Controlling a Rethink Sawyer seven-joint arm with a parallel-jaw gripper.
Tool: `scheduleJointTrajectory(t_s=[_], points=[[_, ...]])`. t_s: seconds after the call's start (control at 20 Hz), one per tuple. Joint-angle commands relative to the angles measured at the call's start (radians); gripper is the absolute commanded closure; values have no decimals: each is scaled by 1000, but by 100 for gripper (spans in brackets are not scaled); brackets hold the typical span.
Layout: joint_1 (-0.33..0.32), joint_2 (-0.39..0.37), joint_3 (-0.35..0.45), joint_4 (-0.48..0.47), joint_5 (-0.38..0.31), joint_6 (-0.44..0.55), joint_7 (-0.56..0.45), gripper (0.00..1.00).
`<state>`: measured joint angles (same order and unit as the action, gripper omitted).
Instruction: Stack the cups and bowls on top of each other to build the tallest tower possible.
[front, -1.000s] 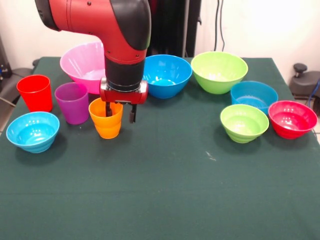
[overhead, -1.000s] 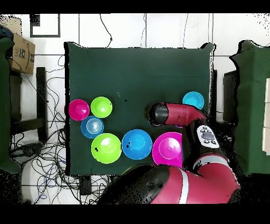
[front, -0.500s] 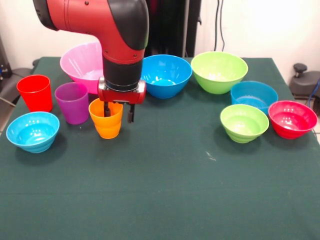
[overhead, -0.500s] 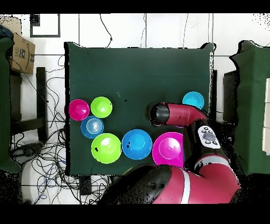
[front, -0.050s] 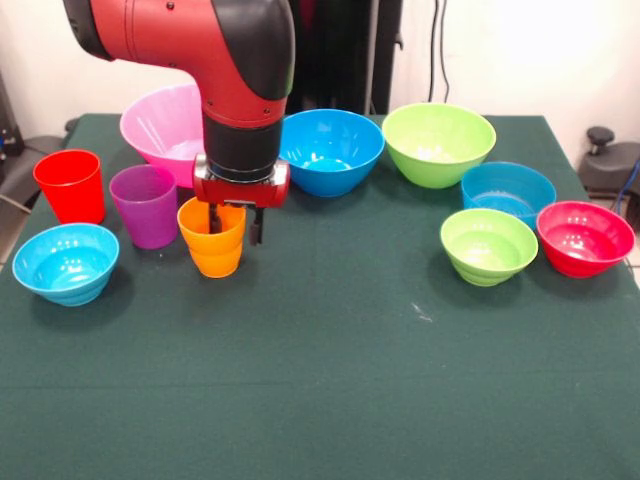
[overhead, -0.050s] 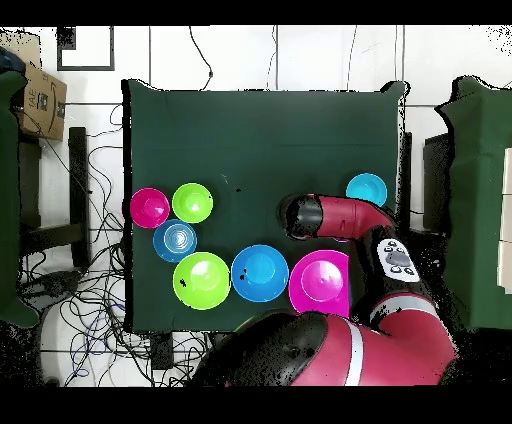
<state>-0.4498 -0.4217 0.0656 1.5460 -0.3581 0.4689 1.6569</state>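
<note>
I see the green table (front, -0.050s: 330, 380) filling the front view, w/ the red and black arm (front, -0.050s: 215, 60) coming down over its left half. Overhead, the arm covers the cups entirely.

Bowls, biggest first: big pink bowl (front, -0.050s: 160, 122) at back left, partly behind the arm. Mid blue bowl (front, -0.050s: 335, 148) just beside it, then mid lime bowl (front, -0.050s: 438, 142) to the right. Neither touches its neighbour, as far as I can tell. Small blue bowl (front, -0.050s: 508, 190) sits right of centre, w/ small lime bowl (front, -0.050s: 488, 245) in front of it and small red bowl (front, -0.050s: 585, 238) just beside that. Light blue bowl (front, -0.050s: 65, 262) sits alone at near left.

Cups: red cup (front, -0.050s: 70, 185) far left, purple cup (front, -0.050s: 144, 205) just beside it, orange cup (front, -0.050s: 211, 240) next along, all upright, nothing stacked.

Gripper (front, -0.050s: 233, 222) is at the orange cup's rim: one finger (front, -0.050s: 215, 217) inside the cup, the other outside its right wall. Jaws straddle the wall w/ a gap between them; spread, not clamped from what I can see.
</note>
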Motion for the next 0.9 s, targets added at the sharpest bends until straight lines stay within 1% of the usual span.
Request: scheduleJointTrajectory(t_s=[0.05,0.35,0.6,0.7,0.75,0.9], points=[[2,24,46,-45,18,-47,107,100],[2,24,45,-43,19,-24,97,100],[-5,29,51,-36,25,-26,100,100],[-6,37,53,-50,12,-62,99,100],[-11,35,58,-46,23,-44,96,100],[0,24,47,-25,21,-73,124,100]])
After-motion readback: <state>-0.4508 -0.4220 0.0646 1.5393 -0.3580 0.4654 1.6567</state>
